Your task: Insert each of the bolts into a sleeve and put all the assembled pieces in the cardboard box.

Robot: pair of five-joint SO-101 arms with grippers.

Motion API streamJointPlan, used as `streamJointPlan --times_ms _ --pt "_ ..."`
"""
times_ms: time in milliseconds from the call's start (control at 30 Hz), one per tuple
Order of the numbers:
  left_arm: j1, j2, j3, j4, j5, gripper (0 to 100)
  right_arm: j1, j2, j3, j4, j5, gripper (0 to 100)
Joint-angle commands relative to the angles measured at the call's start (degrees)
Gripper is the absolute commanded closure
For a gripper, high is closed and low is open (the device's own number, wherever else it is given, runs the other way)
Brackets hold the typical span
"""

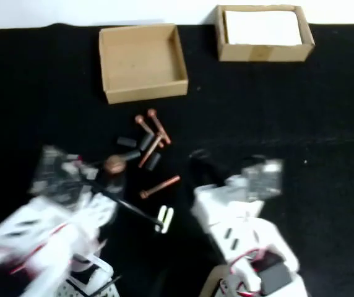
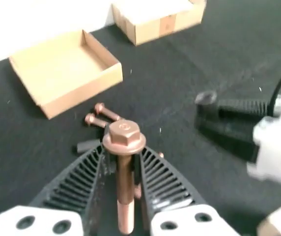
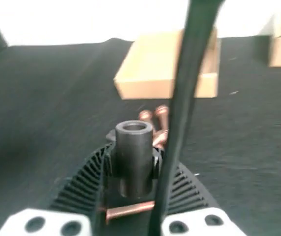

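My left gripper [image 2: 124, 150] is shut on a copper bolt [image 2: 124, 162] just below its hex head, which points up; in the high view this bolt head [image 1: 114, 164] sits at the left gripper [image 1: 114, 172], left of the pile. My right gripper [image 3: 133, 150] is shut on a black sleeve [image 3: 134, 157] held upright with its bore up; in the high view the right gripper [image 1: 200, 164] is right of the pile. Loose bolts [image 1: 158, 125] [image 1: 159, 187] and black sleeves [image 1: 146, 142] lie between the arms. The open cardboard box [image 1: 143, 62] stands behind them.
A second cardboard box [image 1: 263, 31] with a white sheet inside stands at the back right. Small white pieces [image 1: 164, 218] are on a black cable between the arms. A black cable [image 3: 189, 98] crosses the right wrist view. The other arm's gripper [image 2: 229, 123] shows in the left wrist view.
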Motion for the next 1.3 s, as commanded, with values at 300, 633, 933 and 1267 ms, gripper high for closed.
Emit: streamJointPlan --times_ms 300,633,933,1267 --pt "0.13 21.14 -9.36 -25.41 13.8 99 -1.63 -0.31 10.15 -13.23 -0.44 99.1" --pt "9.36 37.76 -18.68 -25.49 17.14 99 -1.45 -0.4 11.65 -15.96 5.1 99.1" --pt "9.8 38.55 -17.98 -25.23 17.05 99 -1.45 -0.75 11.3 -16.04 5.71 99.1" --pt "9.54 38.55 -10.33 -31.56 16.97 99 -1.45 -0.84 9.89 -16.04 5.63 99.1"
